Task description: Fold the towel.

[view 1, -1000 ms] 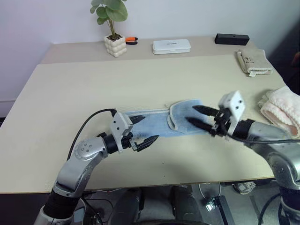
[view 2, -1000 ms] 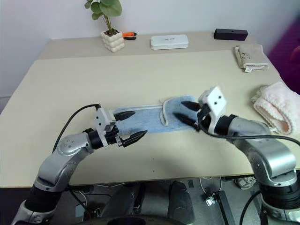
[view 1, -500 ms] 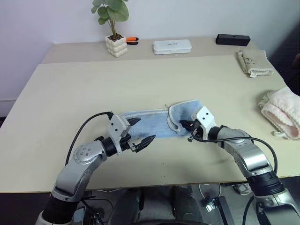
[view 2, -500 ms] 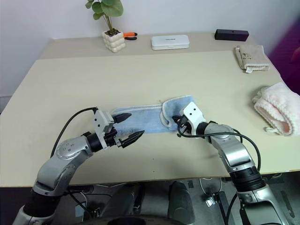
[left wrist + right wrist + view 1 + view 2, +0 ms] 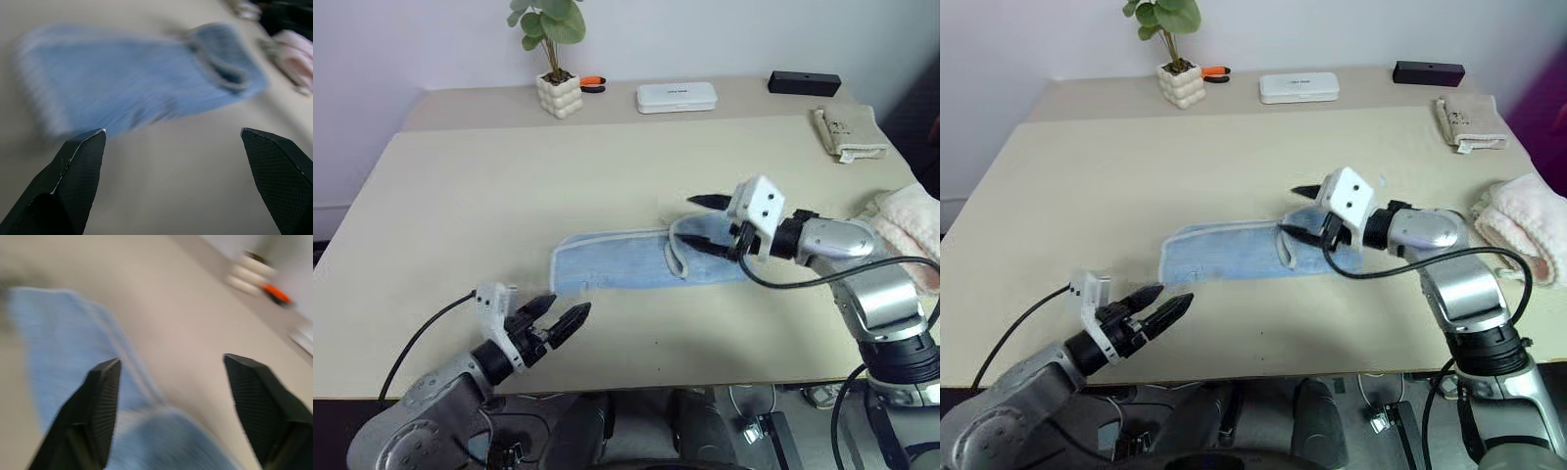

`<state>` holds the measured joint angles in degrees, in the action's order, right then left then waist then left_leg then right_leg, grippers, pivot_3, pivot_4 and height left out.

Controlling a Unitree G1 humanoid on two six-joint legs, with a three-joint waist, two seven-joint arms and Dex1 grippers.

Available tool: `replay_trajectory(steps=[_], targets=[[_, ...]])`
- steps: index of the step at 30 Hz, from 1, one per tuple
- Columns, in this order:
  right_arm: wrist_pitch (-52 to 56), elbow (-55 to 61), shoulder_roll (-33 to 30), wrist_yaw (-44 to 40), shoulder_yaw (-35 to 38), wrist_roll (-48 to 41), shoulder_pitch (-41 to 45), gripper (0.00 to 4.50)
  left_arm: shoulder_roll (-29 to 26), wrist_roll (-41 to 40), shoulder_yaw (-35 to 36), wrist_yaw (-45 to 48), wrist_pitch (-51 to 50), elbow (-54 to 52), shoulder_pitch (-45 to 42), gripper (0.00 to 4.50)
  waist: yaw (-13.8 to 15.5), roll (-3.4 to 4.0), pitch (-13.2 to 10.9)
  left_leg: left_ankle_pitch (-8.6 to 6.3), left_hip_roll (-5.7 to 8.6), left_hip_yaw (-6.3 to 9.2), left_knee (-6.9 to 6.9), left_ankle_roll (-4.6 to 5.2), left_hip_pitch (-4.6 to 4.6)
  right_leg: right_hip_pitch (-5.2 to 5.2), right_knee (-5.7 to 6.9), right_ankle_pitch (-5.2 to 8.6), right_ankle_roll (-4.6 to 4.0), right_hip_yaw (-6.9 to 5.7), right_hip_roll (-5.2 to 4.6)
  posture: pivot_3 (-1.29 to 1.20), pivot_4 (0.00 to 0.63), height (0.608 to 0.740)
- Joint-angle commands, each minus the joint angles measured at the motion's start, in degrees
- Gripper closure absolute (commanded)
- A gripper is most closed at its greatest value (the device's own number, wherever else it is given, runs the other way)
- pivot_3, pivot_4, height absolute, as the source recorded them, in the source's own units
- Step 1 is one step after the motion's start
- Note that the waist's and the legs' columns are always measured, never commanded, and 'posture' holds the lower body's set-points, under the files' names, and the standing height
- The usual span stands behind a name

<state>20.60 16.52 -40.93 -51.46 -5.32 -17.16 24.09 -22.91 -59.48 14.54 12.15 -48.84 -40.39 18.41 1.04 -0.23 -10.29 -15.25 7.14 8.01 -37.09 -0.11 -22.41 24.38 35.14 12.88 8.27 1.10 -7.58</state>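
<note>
Towel (image 5: 626,266) lies flat mid-table, right end folded over — soft, light, limp terry, likely best pinched at the trimmed corners; left gripper (image 5: 554,322) wide and empty near the front edge; right gripper (image 5: 707,223) spread, empty, above the fold.

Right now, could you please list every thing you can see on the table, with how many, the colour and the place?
light blue terry towel: one, table centre, right end folded over
potted green plant: one, white pot, far edge
orange tool: one, beside the plant
flat white case: one, far edge
black bar: one, far right
beige folded cloth: one, right
pale pink fluffy towel: one, right edge
left pincer: black, open, near edge
right pincer: black, open, over the fold
</note>
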Motion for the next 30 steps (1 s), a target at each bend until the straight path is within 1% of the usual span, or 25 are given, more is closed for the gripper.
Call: replay_trajectory(steps=[1,5,7,9,12,13,14,16,18,19,20,22,23,24,27,30], targets=[[-3.00,1.49,1.31,-0.75,-1.49,0.95,-0.92,1.26,2.95,-10.42,2.09,-11.96,-2.35,0.98,-0.65,0.00,0.00,0.00,0.00,0.00,0.02,-0.01,-0.02,0.00,0.00,-0.02,-0.02,0.00,0.00,0.00,-0.02,0.00,0.150,0.740],[-5.06,2.36,2.48,-1.27,-4.05,2.48,-2.83,1.26,8.07,-17.34,1.20,-25.33,-0.97,6.31,-6.15,0.00,0.20,0.07,0.05,0.01,0.01,-0.02,-0.01,-0.02,0.04,-0.01,0.02,-0.01,0.00,0.01,-0.01,0.00,0.150,0.740],[-5.68,3.13,2.87,-1.49,-5.27,3.07,-3.86,1.26,9.50,-19.08,0.54,-29.61,-0.66,8.91,-9.32,0.00,0.63,0.02,0.08,0.03,0.01,-0.01,-0.03,-0.05,0.05,-0.01,0.07,-0.01,0.00,0.01,0.01,0.00,0.150,0.740],[-6.16,3.49,3.17,-1.30,-6.16,3.88,-4.39,1.26,9.98,-19.96,-0.01,-31.86,-0.63,10.64,-11.60,0.00,1.06,0.04,0.09,0.04,0.01,-0.02,-0.03,-0.07,0.06,0.00,0.08,-0.02,-0.01,0.01,0.01,0.00,0.150,0.740],[-6.04,4.49,4.16,-0.40,-7.31,4.90,-5.06,1.23,11.51,-20.42,-1.29,-34.60,0.17,14.00,-15.15,0.79,1.25,0.05,0.09,0.04,0.01,-0.06,-0.03,-0.08,0.06,0.00,0.07,-0.03,-0.02,0.04,0.01,0.00,0.150,0.740],[-5.88,4.75,4.55,-0.10,-7.57,5.18,-5.21,1.23,11.75,-20.15,-1.57,-35.00,0.30,14.85,-15.98,1.20,1.34,0.03,0.10,0.04,0.01,-0.07,-0.04,-0.08,0.06,0.00,0.07,-0.03,-0.03,0.04,0.01,0.00,0.150,0.740],[-5.85,4.97,4.78,0.15,-7.78,5.50,-5.57,1.23,12.26,-20.17,-1.45,-35.57,0.85,15.50,-16.62,1.75,1.38,0.03,0.10,0.04,0.01,-0.05,-0.04,-0.08,0.06,-0.01,0.07,-0.03,-0.03,0.03,0.02,0.00,0.150,0.740],[-5.38,5.53,5.01,0.69,-7.66,5.82,-6.36,1.23,13.01,-20.38,-1.18,-36.06,1.85,16.14,-17.52,2.67,1.37,0.03,0.10,0.05,0.03,-0.05,-0.05,-0.09,0.06,-0.02,0.06,-0.03,-0.04,0.03,0.01,0.00,0.150,0.740],[-4.81,6.07,5.03,0.97,-7.48,5.92,-6.83,1.23,13.01,-20.36,-0.92,-35.91,2.41,16.31,-17.90,3.74,1.27,0.02,0.09,0.05,0.03,-0.06,-0.05,-0.09,0.05,-0.01,0.04,-0.03,-0.03,0.04,0.01,0.00,0.150,0.740],[-4.62,6.33,4.98,1.04,-7.42,5.93,-7.02,1.23,12.90,-20.20,-0.75,-35.75,2.74,16.30,-17.97,4.18,1.26,0.01,0.09,0.04,0.03,-0.06,-0.04,-0.09,0.05,0.00,0.04,-0.03,-0.04,0.04,0.01,0.00,0.150,0.740],[-4.41,6.69,4.90,1.12,-7.36,5.90,-7.31,1.23,13.13,-19.83,0.04,-35.12,4.11,15.96,-18.21,4.40,1.24,0.01,0.09,0.04,0.02,-0.06,-0.02,-0.09,0.05,0.02,0.04,-0.03,-0.03,0.04,0.02,0.00,0.150,0.740],[-3.85,7.28,4.70,1.38,-7.04,5.78,-7.81,1.23,12.97,-19.71,2.38,-33.40,7.22,14.76,-18.86,4.40,1.21,0.01,0.09,0.04,0.02,-0.06,-0.01,-0.09,0.05,0.03,0.05,-0.03,-0.04,0.04,0.02,0.00,0.150,0.740],[-3.51,7.49,4.55,1.51,-6.75,5.70,-8.00,1.23,11.99,-19.39,3.72,-32.37,8.30,14.18,-19.18,4.40,1.21,0.00,0.08,0.04,0.01,-0.06,-0.01,-0.09,0.04,0.04,0.05,-0.03,-0.04,0.04,0.03,0.00,0.150,0.740],[-3.13,7.58,4.35,1.68,-6.31,5.62,-8.17,1.23,10.12,-18.83,5.31,-31.00,9.08,13.95,-19.57,4.40,1.17,-0.01,0.08,0.05,0.01,-0.06,-0.01,-0.09,0.04,0.05,0.05,-0.03,-0.04,0.04,0.03,0.00,0.150,0.740],[-2.75,6.76,3.50,2.13,-4.61,5.56,-8.72,1.23,1.69,-17.23,12.27,-26.47,11.03,16.66,-20.96,4.40,1.04,-0.02,0.07,0.04,-0.03,-0.07,0.02,-0.10,0.04,0.09,0.06,-0.03,-0.06,0.04,0.06,0.00,0.150,0.740],[-3.06,5.69,2.96,2.02,-3.88,5.76,-8.66,1.23,-3.96,-16.41,14.76,-22.30,11.24,18.41,-22.42,4.40,1.14,-0.01,0.07,0.04,-0.04,-0.07,0.06,-0.10,0.03,0.10,0.04,0.04,-0.18,0.06,0.10,0.00,0.150,0.740]])
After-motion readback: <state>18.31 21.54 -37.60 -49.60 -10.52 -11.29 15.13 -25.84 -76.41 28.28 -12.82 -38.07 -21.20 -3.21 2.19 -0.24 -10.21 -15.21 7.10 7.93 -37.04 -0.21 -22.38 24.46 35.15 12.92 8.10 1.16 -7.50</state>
